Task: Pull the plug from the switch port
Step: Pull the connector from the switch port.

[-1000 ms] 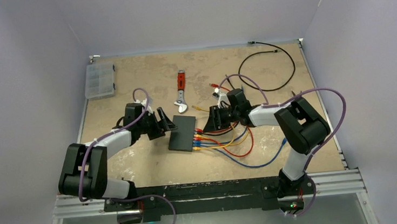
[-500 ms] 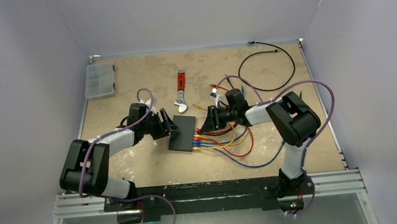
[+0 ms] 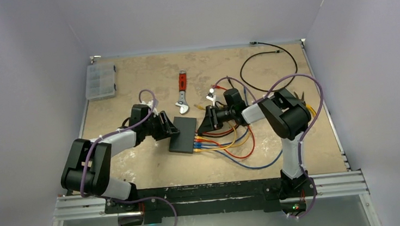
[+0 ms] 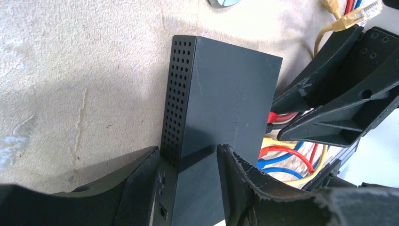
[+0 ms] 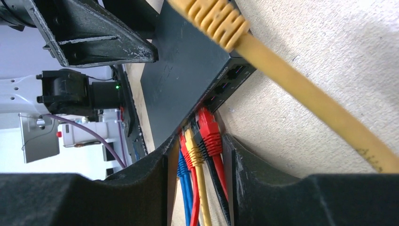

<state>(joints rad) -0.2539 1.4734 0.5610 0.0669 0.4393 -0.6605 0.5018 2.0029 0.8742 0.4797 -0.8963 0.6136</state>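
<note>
The flat black switch (image 3: 184,134) lies mid-table, its port edge facing right. My left gripper (image 3: 169,127) is closing on its left rear corner; in the left wrist view the switch (image 4: 221,103) sits between my left gripper (image 4: 187,155) fingers. Several plugs (image 3: 199,140), red, yellow, black and blue, sit in the ports. My right gripper (image 3: 203,128) is at the port edge, open. In the right wrist view the right gripper (image 5: 196,143) straddles the red plug (image 5: 209,129), the yellow plug (image 5: 194,150) and the blue plugs (image 5: 182,165) at the switch (image 5: 183,70).
A loose yellow cable end (image 5: 221,21) hangs in front of the right wrist camera. A red-handled wrench (image 3: 183,92) lies behind the switch. A clear compartment box (image 3: 100,81) sits at the back left. A black cable loop (image 3: 270,71) lies at the back right. Coloured cables (image 3: 244,147) trail right of the switch.
My left gripper is closing on the switch's corner. The right gripper has slid left up to the ports and now straddles the plugs, its jaws a little narrower.
</note>
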